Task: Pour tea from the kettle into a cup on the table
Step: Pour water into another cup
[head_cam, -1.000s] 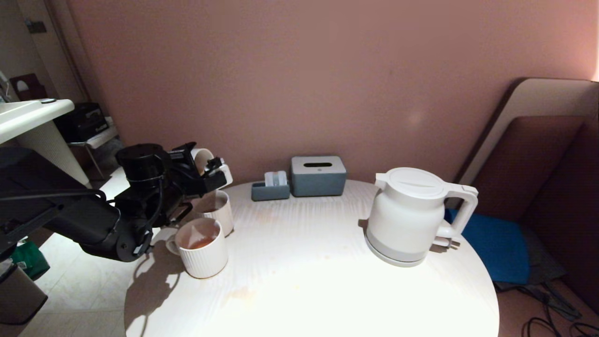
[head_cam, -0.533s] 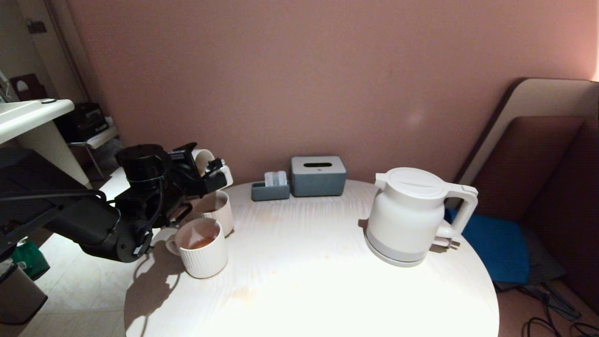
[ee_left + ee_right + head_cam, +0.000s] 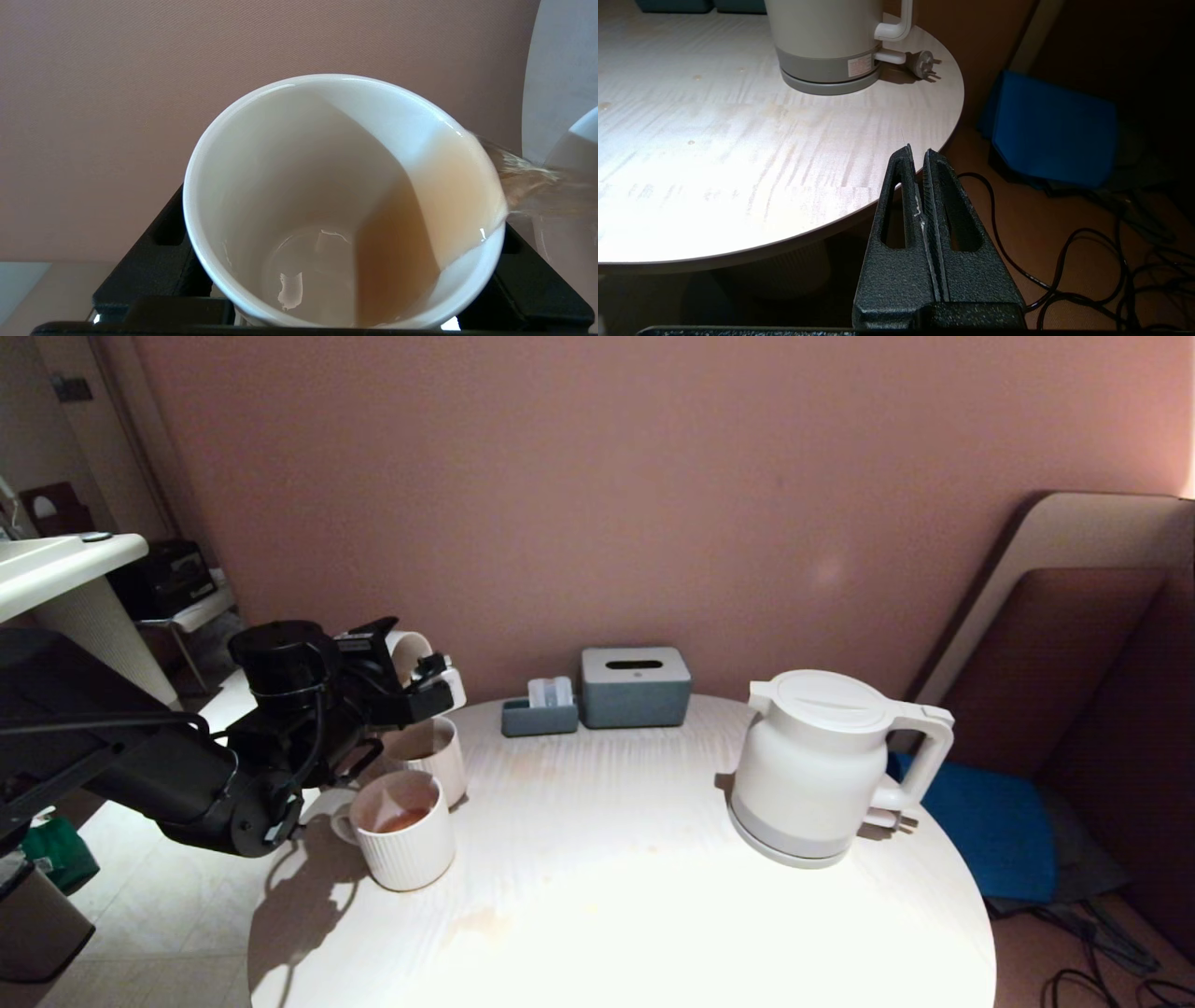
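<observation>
Left wrist view: left tool (image 3: 345,322) pinches tipped cup (image 3: 327,154), tea (image 3: 448,196) spilling over its rim toward the mug (image 3: 428,754) below. Kettle (image 3: 817,761) far right on desk (image 3: 607,896). Right tool (image 3: 917,156) pressed together off desk edge.

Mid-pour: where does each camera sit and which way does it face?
Head: on the robot's head, looking down over the table, kettle at right; left arm and left hand show at left.
Left wrist: behind the left hand's fingers, looking into the tilted cup pouring tea.
Right wrist: low beside the table edge, behind the shut right hand, facing the kettle.
Shared: head and right wrist both show the kettle.
</observation>
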